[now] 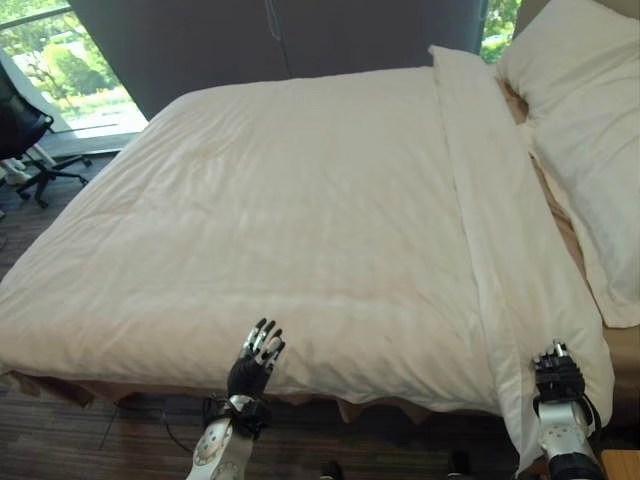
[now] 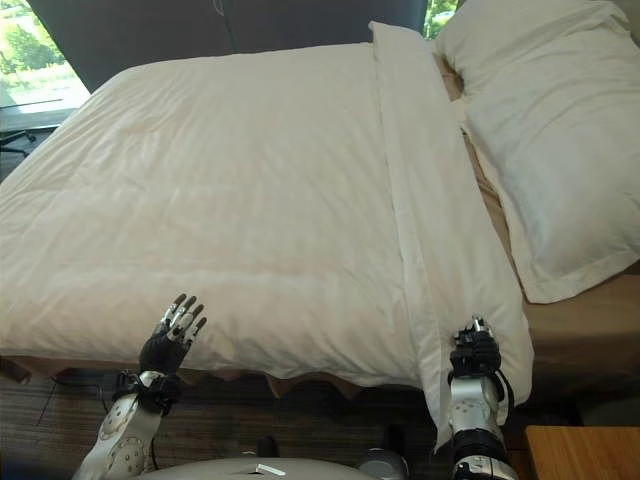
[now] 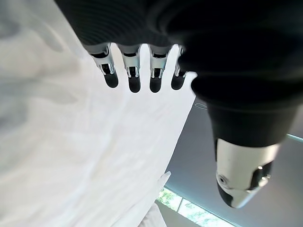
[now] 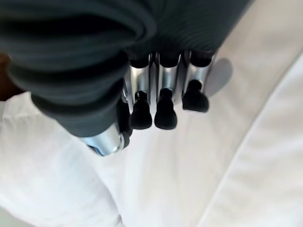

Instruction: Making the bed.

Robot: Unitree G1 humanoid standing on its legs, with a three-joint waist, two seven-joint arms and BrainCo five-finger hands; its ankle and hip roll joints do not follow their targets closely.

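A white duvet (image 1: 300, 220) lies spread flat over the bed, with a folded-back band (image 1: 480, 180) running along the pillow end. My left hand (image 1: 258, 358) is raised at the bed's near edge with its fingers (image 3: 134, 75) straight and open, just over the duvet's border. My right hand (image 2: 474, 352) is at the near corner of the band, where the cloth hangs over the bed's side. Its fingers (image 4: 164, 111) are curled, close over the cloth, and no fold shows between them and the thumb.
Two white pillows (image 2: 545, 140) lie at the bed's right end on the tan sheet (image 2: 590, 330). A black office chair (image 1: 25, 135) stands by the window at the far left. A wooden corner (image 2: 580, 450) shows at the lower right. Dark floor runs along the bed's near side.
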